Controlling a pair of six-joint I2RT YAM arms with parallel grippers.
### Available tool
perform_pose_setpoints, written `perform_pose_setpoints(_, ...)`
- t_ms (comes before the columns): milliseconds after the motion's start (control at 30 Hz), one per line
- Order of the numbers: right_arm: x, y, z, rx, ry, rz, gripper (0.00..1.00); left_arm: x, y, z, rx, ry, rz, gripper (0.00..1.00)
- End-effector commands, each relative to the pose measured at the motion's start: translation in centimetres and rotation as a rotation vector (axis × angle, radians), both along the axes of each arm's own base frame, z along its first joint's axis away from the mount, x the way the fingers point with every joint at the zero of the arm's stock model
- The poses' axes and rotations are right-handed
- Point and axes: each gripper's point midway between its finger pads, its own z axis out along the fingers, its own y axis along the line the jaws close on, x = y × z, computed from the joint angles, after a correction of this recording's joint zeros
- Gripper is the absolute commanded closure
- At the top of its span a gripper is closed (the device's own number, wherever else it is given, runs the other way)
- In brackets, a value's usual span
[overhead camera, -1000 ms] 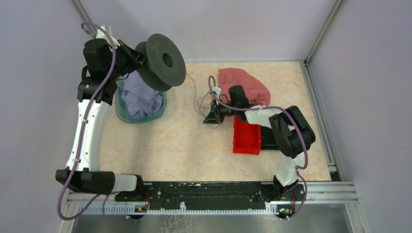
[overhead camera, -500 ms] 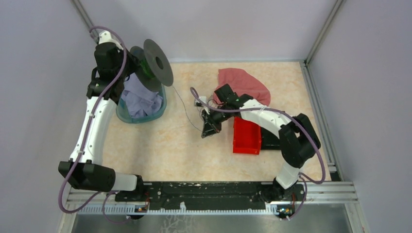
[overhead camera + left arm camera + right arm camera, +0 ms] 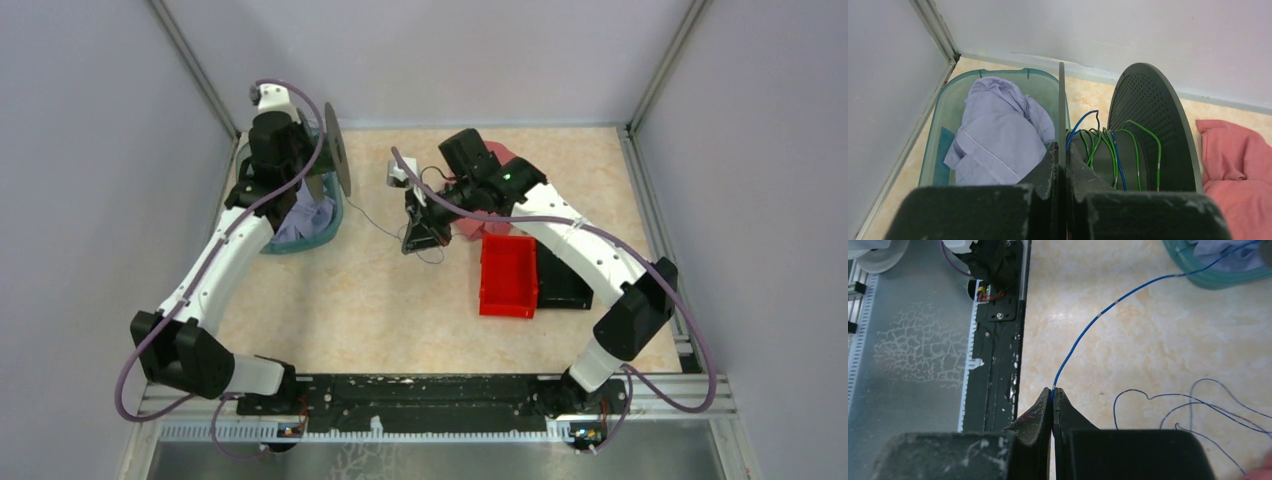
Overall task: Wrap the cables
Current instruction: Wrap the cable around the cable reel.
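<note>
Pale marbled tabletop (image 3: 330, 310) carries slack loops of the thin blue cable (image 3: 1098, 315). Our right gripper (image 3: 1052, 392) pinches it tight, and our left gripper (image 3: 1062, 160) clamps the black spool (image 3: 1148, 115) by its flange. We'd feed with light tension, guiding turns between flanges so nothing snags.

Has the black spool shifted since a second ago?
Yes. The spool has turned from face-on to edge-on and come closer to the right rim of the teal basket.
</note>
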Motion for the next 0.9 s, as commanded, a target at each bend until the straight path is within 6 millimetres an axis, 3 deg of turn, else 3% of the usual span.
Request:
perform_pose_setpoints(0, -0.1, -0.1, 6.7, 0.102, -0.141, -0.030, 1.00, -0.6, 0.1, 3.5, 0.081, -0.146, 0.040, 1.00)
perform_pose_setpoints(167, 1.7, 0.5, 9.6, 0.147, -0.203, -0.100, 1.00, -1.3, -1.2, 1.8, 0.114, -0.115, -0.013, 1.00)
perform_pose_setpoints(533, 6.1, 1.1, 13.4, 0.191, -0.238, -0.270, 1.00, -2.6, -5.3, -1.2, 0.151, -0.036, -0.179, 1.00)
perform_pose_setpoints(567, 7.2, 1.6, 12.7, 0.178, -0.224, -0.289, 1.00, -2.7, -5.7, -1.6, 0.150, -0.026, -0.197, 1.00)
perform_pose_setpoints(867, 11.1, 1.8, 14.0, 0.201, -0.230, -0.419, 1.00, -4.2, -8.9, -2.9, 0.147, 0.016, -0.356, 1.00)
